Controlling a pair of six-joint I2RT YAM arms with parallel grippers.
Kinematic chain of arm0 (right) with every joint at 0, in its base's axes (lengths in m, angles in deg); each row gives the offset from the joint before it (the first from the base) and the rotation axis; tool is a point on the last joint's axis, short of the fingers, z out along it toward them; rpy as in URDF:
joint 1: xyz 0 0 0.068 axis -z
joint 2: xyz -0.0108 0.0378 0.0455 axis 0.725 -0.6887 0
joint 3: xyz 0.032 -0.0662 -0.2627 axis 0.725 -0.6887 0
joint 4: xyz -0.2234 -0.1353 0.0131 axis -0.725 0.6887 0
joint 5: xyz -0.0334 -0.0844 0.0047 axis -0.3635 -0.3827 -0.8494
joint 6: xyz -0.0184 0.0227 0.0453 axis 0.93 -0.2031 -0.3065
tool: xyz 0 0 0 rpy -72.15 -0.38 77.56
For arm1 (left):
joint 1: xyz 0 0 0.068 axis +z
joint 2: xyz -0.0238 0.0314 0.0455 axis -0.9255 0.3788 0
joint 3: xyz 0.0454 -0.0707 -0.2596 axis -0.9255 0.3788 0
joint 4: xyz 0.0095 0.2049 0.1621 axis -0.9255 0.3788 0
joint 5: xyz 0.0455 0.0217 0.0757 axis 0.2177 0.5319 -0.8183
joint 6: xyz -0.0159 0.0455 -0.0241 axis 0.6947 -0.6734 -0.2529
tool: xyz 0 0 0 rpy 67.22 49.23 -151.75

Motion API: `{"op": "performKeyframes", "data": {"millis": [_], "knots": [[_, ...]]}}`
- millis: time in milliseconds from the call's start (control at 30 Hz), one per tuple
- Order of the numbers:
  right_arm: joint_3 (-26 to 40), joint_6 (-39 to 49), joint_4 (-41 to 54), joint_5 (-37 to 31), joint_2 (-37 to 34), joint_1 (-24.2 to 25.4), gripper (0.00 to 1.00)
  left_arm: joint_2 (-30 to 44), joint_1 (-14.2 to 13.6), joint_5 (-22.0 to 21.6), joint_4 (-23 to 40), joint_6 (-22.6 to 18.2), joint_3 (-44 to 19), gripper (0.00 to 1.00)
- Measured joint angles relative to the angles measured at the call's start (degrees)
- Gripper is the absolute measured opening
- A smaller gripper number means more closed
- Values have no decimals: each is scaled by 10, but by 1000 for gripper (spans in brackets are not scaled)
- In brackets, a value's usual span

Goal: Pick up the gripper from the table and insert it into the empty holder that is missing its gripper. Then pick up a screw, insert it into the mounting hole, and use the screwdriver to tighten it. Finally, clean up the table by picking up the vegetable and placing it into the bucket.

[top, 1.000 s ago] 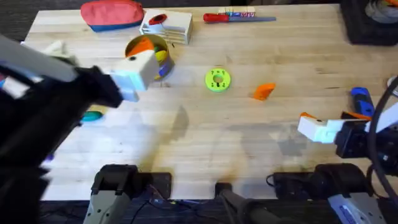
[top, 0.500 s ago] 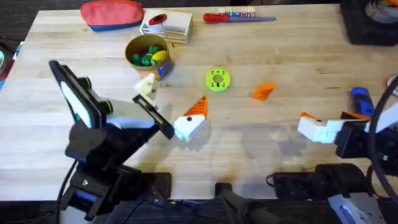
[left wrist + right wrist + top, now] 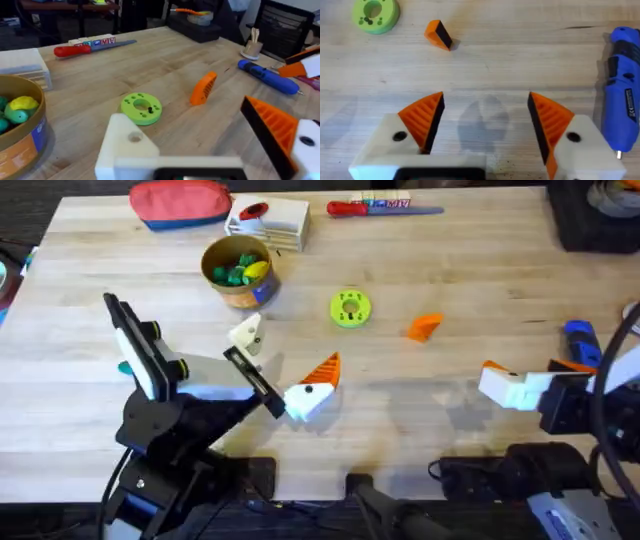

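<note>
- Overhead view is showing the left tool [image 3: 283, 368] reaching toward the middle of the counter [image 3: 470, 270] from the lower left of the frame, its fingers standing apart and holding nothing; one finger is carrying an orange ribbed tip, while the other is the holder [image 3: 246, 336], a bare white mount.
- Left wrist view is showing the holder [image 3: 128, 145] large at the lower middle of the frame, a round hole in its face; its lower part is running out of the frame.
- The gripper [image 3: 424, 327] is lying loose on the counter right of centre, well apart from both tools; in the right wrist view the gripper [image 3: 438, 35] is sitting at the upper left of the frame with a dark face turned toward the camera.
- The right tool [image 3: 490, 369] is sitting at the right edge of the overhead frame; in the right wrist view its two orange pads are standing wide apart over bare wood, gripping nothing.
- The screwdriver [image 3: 624, 116] is lying along the right edge of the right wrist frame, partly cut off; overhead, just its blue end [image 3: 581, 338] is peeking out beside the right arm.
- The bucket [image 3: 238, 271] is standing at the upper left, green and yellow toys inside.
- The vegetable [image 3: 125, 367] is mostly hidden behind the left arm, a teal sliver at the left.
- A lime-green disc [image 3: 350, 309] is lying between the bucket and the gripper; whether anything is sitting in its holes is hard to tell.
</note>
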Motion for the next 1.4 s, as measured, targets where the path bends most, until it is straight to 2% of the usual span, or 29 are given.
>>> {"op": "performKeyframes", "data": {"millis": [933, 1033, 1233, 1400], "knots": [[0, 0, -4, 0, 0, 0, 992, 0, 0, -14, 0, -3, 0, 986], [0, 0, -23, 0, 0, 0, 993, 0, 0, -11, 0, -18, 0, 985], [0, 0, -93, 0, 0, 0, 992, 0, 0, 0, 0, -75, 0, 985], [0, -4, -119, 0, 0, 0, 991, 0, 0, 3, 0, -92, 0, 986]]}}
